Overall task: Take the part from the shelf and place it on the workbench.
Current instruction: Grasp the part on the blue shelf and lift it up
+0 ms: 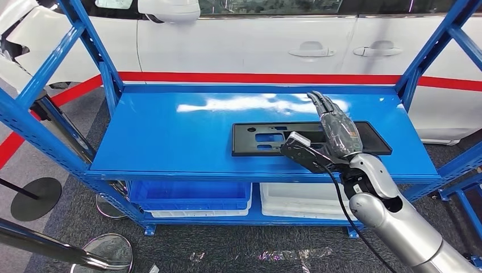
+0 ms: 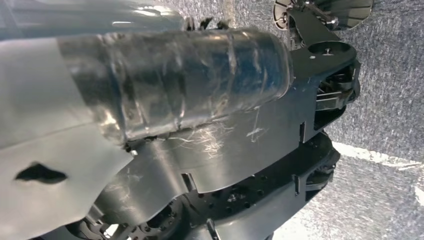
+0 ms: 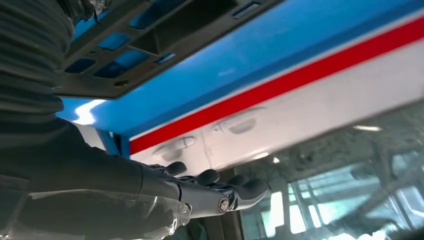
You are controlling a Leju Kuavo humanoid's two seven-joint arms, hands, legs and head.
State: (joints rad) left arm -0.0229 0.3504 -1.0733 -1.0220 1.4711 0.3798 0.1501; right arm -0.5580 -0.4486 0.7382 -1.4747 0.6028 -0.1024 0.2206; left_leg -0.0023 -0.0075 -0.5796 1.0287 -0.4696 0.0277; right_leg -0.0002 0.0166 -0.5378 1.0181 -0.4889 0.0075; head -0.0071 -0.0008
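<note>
The part (image 1: 267, 137) lies on the shelf (image 1: 170, 136), bins (image 1: 190, 196) below.

behind the rack we see a white car (image 1: 256, 40) parked side-on, with two door handles (image 1: 311, 51) and a side mirror (image 1: 169, 9) at the top edge. a red barrier belt runs along in front of its doors. on the lower level we see a blue bin (image 1: 190, 195) and, just beside it, a white bin (image 1: 301, 201). on the grey carpet (image 1: 227, 244) to the left stand two round stanchion bases, one black (image 1: 35, 198) and one chrome (image 1: 111, 250).
</note>
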